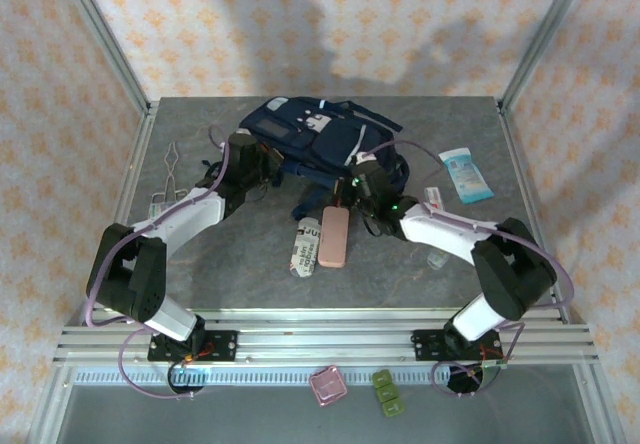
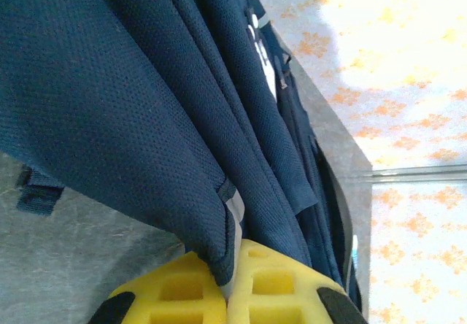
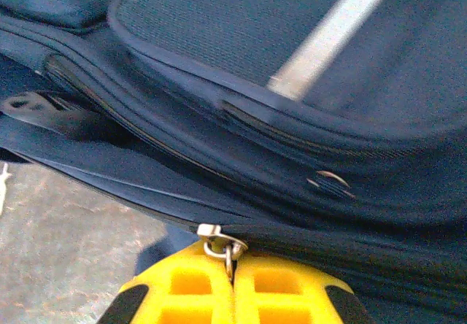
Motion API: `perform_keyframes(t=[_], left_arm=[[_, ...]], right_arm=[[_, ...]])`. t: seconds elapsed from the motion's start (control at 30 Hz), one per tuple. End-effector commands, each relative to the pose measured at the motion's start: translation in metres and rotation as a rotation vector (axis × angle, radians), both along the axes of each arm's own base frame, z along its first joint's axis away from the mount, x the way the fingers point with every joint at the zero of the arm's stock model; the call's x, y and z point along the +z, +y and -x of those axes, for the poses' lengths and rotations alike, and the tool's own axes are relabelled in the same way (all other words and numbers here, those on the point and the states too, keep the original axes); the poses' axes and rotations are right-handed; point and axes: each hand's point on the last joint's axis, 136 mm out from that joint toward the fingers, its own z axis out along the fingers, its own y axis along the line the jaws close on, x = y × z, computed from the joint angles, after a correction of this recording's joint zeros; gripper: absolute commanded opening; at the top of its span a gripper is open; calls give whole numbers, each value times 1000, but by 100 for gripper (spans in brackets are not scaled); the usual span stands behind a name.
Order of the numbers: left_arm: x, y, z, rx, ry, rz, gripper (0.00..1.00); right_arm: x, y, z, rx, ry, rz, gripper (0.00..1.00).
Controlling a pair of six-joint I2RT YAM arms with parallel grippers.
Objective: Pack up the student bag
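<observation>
Evidently packing had barely begun. At far left a thin metal tool (image 1: 168,179) lay loose on the counter (image 1: 250,284). The left hand (image 2: 230,295) was clamped on a fabric edge of the student bag (image 1: 310,134), which sat at the counter's far middle. A printed roll (image 1: 305,249) and a pink case (image 1: 334,236) lay outside it. The right hand (image 3: 233,280) was pinched on a zipper pull (image 3: 219,242). A blue packet (image 1: 466,174) lay unpacked further right.
</observation>
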Motion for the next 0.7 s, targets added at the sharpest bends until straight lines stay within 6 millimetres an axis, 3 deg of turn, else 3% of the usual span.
perform_keyframes(t=[0.0, 0.17, 0.27, 0.37, 0.6, 0.67], left_arm=[[49, 38, -15, 109, -180, -64, 0], [35, 59, -15, 123, -170, -120, 0], [28, 67, -18, 122, -169, -135, 0], [22, 69, -30, 113, -163, -179, 0], [26, 81, -79, 155, -191, -245, 0], [31, 78, -87, 139, -185, -241, 21]], right_arm=[[-24, -50, 13, -95, 67, 132, 0], [-53, -97, 23, -168, 140, 193, 0], [-57, -102, 25, -156, 151, 212, 0], [-47, -80, 28, -70, 142, 186, 0], [10, 17, 44, 190, 65, -25, 0], [18, 43, 44, 239, 67, -84, 0]])
